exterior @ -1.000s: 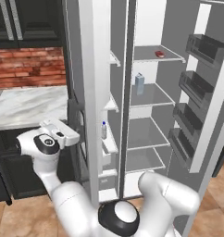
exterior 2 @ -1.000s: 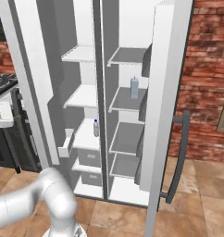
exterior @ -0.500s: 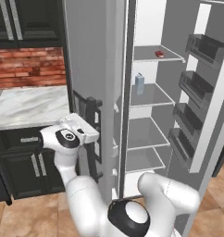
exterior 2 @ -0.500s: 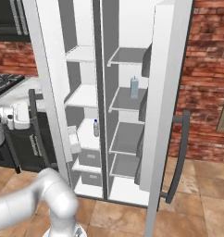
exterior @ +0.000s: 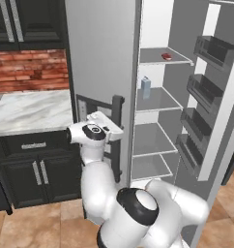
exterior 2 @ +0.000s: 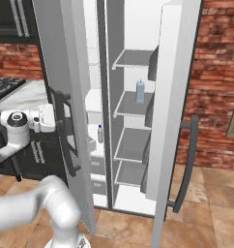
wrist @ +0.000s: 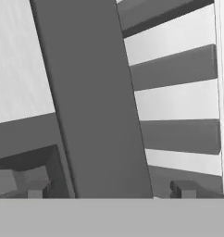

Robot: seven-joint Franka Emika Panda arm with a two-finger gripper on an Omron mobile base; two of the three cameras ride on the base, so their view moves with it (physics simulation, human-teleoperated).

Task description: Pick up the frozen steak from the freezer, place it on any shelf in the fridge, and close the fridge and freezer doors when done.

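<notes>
Freezer door (exterior: 102,72) hiding freezer shelves; gripper (wrist: 109,190) tips cropped, grip unclear.

Smooth matt grey freezer door (exterior: 102,72), marbled countertop (exterior: 29,110), rough brick wall (exterior 2: 215,87)

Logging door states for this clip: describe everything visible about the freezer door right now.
The freezer door is a tall, plain grey panel, metal by its look, with a dark vertical bar handle about halfway up its front. In the left base view it nearly covers its compartment. In the right base view it stands ajar, with white shelves and a small bottle visible behind it. In the hand view the gripper straddles the handle, one fingertip on each side; contact cannot be judged.
</notes>
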